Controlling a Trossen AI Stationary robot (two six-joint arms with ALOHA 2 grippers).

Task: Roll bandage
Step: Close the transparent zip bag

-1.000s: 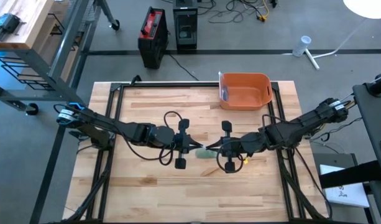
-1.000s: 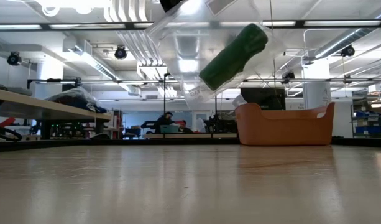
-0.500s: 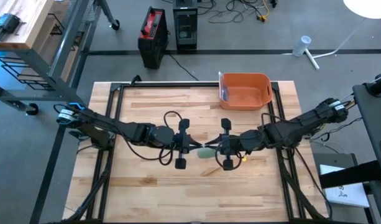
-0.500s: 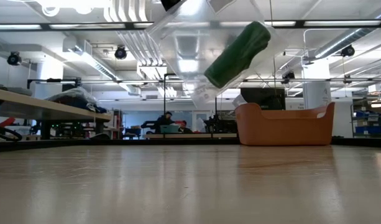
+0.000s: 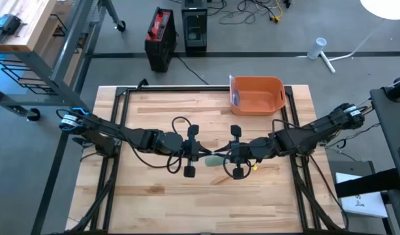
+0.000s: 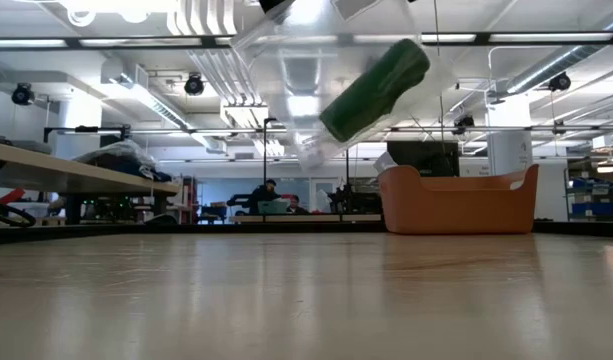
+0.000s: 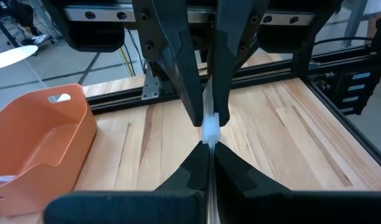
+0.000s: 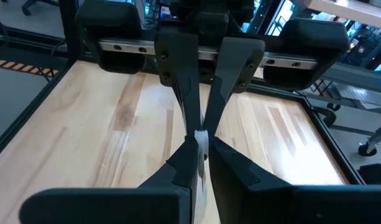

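Over the middle of the table [image 5: 154, 196] I have both arms reaching toward each other, tips nearly meeting. Between them hangs the bandage [image 6: 374, 90]: a dark green roll, cylindrical, tilted with one end higher, sealed inside a clear, glossy plastic wrapper [image 6: 291, 60] that catches the ceiling lights. From the low camera it sits well above the wood, clear of the surface. From above I see it only as a small pale green patch [image 5: 215, 158] between the two grippers.

My left gripper [image 7: 209, 163] is clamped tight on a thin edge of the wrapper, fingers pressed together with just the film between them. My right gripper [image 8: 199, 163] also has the wrapper's edge between its fingers, which stand only slightly parted; I can't tell whether it is truly gripping or just touching the plastic.

Toward the far edge, well apart from the grippers, stands an orange bin [image 5: 257, 94].
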